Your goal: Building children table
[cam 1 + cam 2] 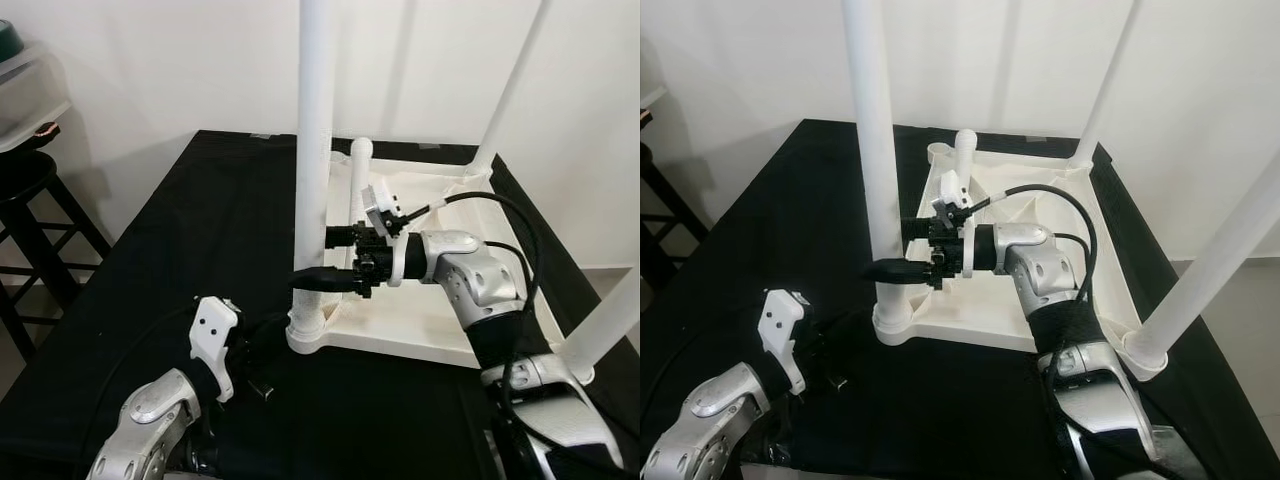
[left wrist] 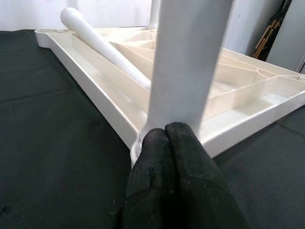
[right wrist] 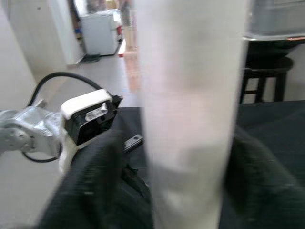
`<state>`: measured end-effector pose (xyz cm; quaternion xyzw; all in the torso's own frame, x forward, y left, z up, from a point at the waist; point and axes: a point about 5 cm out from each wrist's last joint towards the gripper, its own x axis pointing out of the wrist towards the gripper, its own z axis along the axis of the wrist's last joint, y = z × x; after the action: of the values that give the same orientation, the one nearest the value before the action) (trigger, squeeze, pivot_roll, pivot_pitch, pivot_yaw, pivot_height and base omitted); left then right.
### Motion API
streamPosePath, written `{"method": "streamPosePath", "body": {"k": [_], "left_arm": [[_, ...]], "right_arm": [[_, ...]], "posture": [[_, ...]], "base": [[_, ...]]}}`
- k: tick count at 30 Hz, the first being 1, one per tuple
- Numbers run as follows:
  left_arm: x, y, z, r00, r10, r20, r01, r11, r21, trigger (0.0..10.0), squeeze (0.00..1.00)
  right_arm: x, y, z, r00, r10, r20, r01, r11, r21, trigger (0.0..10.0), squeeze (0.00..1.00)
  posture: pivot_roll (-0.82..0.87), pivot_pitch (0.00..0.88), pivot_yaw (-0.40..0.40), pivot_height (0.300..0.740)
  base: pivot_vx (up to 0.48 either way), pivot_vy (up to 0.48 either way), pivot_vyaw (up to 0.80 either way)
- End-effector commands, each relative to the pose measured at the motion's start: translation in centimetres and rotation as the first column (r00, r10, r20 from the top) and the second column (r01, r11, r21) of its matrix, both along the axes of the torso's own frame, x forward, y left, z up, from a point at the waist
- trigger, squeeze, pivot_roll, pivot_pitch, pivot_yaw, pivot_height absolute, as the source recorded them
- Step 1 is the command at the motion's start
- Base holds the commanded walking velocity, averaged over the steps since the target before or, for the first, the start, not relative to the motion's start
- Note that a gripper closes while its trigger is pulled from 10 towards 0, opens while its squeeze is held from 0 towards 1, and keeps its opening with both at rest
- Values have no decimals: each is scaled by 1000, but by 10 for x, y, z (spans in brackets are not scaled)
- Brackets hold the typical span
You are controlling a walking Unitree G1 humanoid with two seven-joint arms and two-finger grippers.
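On the black-draped work surface (image 1: 150, 260) the white children's table top (image 1: 430, 330) lies upside down, ribbed underside up. Three white legs stand upright in corner sockets — near-left leg (image 1: 313, 150), far-right leg (image 1: 510, 90), near-right leg (image 1: 1220, 260). A fourth, loose leg (image 2: 105, 47) lies slanted inside the tray, its rounded end near the far-left corner.

Right gripper (image 1: 322, 259) reaches across the tray from the right; its black fingers (image 3: 95, 186) straddle the near-left leg low on the shaft, one on each side, closed against it. Left gripper (image 2: 169, 138) sits low on the cloth just beside that leg's socket at the near-left corner — fingers (image 2: 183, 162) pressed together, tips at the base of the leg. A dark stool (image 1: 35, 220) stands off to the left.
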<state>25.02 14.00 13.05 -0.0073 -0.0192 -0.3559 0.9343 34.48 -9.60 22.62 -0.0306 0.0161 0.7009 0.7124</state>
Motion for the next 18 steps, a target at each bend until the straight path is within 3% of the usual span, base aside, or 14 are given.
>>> {"method": "streamPosePath", "body": {"k": [1, 10, 14, 17, 18], "left_arm": [[-1, -1, -1, 1000, 2, -3, -2, 1000, 5, 10000, 0], [-1, -1, -1, 1000, -1, -4, 1, 1000, 1, 10000, 0], [-2, 0, 0, 1000, -4, -4, 4, 1000, -1, 10000, 0], [-2, 1, 0, 1000, -4, -4, 4, 1000, -1, 10000, 0], [-2, 2, 0, 1000, -3, -3, 3, 1000, 0, 10000, 0]], "right_arm": [[-5, 8, -5, 995, 100, -21, -100, 995, -9, 0, 0], [-4, -3, -7, 997, 80, -6, -80, 997, -9, 0, 0], [-12, -7, -19, 985, -165, 40, 165, 986, -2, 0, 0], [-18, -2, -27, 965, -261, 11, 261, 965, 15, 0, 0], [-24, 7, -41, 913, -401, -71, 404, 914, 42, 0, 0]], "posture": [[23, 31, -43, 740], [11, 32, -38, 740], [1, 41, -41, 740], [-6, 51, -45, 740], [-12, 52, -45, 740]], "base": [[0, 0, 0], [0, 0, 0], [0, 0, 0], [0, 0, 0], [0, 0, 0]]}}
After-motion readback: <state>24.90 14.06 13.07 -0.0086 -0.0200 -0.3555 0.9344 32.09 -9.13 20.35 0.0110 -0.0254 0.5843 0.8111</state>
